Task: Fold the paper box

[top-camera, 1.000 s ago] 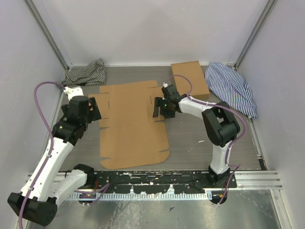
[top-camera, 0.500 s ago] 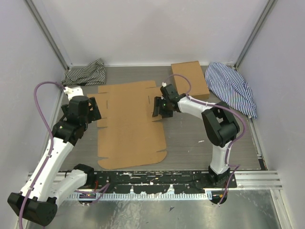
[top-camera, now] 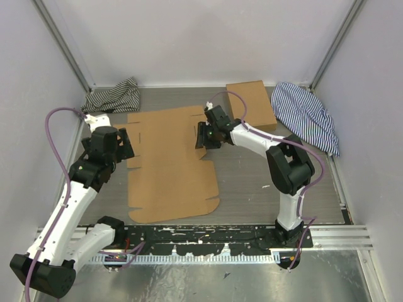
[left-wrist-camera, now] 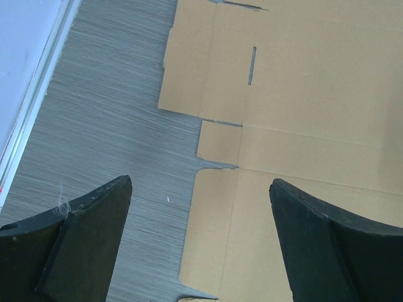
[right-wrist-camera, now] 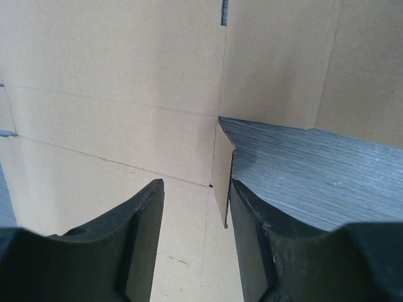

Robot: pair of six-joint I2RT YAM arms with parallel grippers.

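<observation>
The paper box (top-camera: 170, 165) is a flat brown die-cut sheet with flaps and slits, lying on the grey table. My right gripper (top-camera: 203, 136) is at the sheet's right edge. In the right wrist view (right-wrist-camera: 195, 189) its jaws are apart, with a small raised flap (right-wrist-camera: 221, 168) standing between them against the right finger (right-wrist-camera: 252, 220); the left finger is clear of it. My left gripper (top-camera: 123, 146) hangs open over the sheet's left edge. In the left wrist view (left-wrist-camera: 200, 189) the sheet's notched edge (left-wrist-camera: 217, 141) lies between the fingers.
A smaller plain brown box (top-camera: 250, 104) stands at the back, just behind the right arm. A black-and-white striped cloth (top-camera: 113, 95) lies at the back left. A blue striped cloth (top-camera: 308, 116) lies at the right. Walls close in three sides.
My right gripper has moved left and toward the back, and the sheet has slid a little left with it. The left arm has not moved.
</observation>
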